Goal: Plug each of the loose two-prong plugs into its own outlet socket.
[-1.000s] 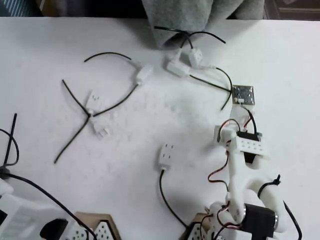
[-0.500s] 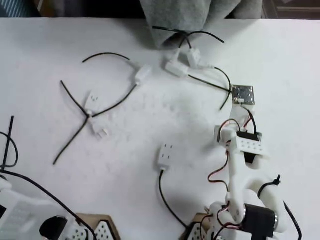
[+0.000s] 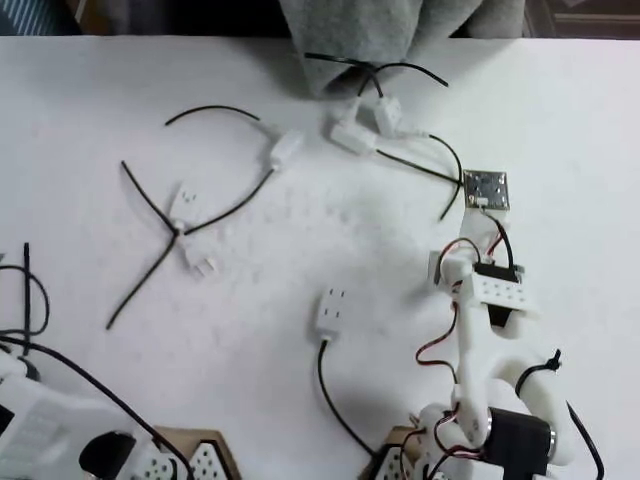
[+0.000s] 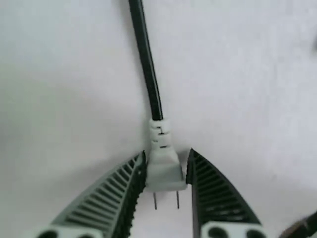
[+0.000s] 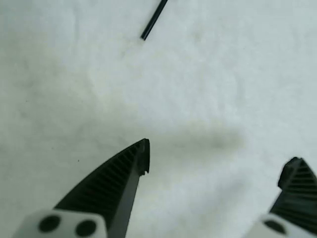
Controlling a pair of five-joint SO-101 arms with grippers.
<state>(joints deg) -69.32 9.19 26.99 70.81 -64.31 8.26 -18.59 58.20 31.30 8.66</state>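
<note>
In the left wrist view my left gripper (image 4: 166, 155) is shut on a white two-prong plug (image 4: 165, 172). Its prongs point back between the fingers and its black cord (image 4: 146, 64) runs away over the white table. In the high view that cord (image 3: 27, 285) lies nearly straight at the left edge above the left arm (image 3: 40, 430). My right gripper (image 5: 219, 153) stands open over bare table, nothing between its fingers. A white outlet socket (image 3: 333, 309) lies mid-table, another socket (image 3: 188, 203) at the left with a loose plug (image 3: 203, 263) beside it.
More white plug and socket pieces (image 3: 355, 137) with tangled black cords lie at the back, in front of a grey cloth (image 3: 380, 30). Another white piece (image 3: 288, 147) lies left of them. A cut cord end (image 5: 153, 20) lies ahead of the right gripper. The right arm (image 3: 490, 330) stands at the lower right.
The black cord at the left edge has slid a little toward the left arm. The right arm and the pieces on the table have not moved.
</note>
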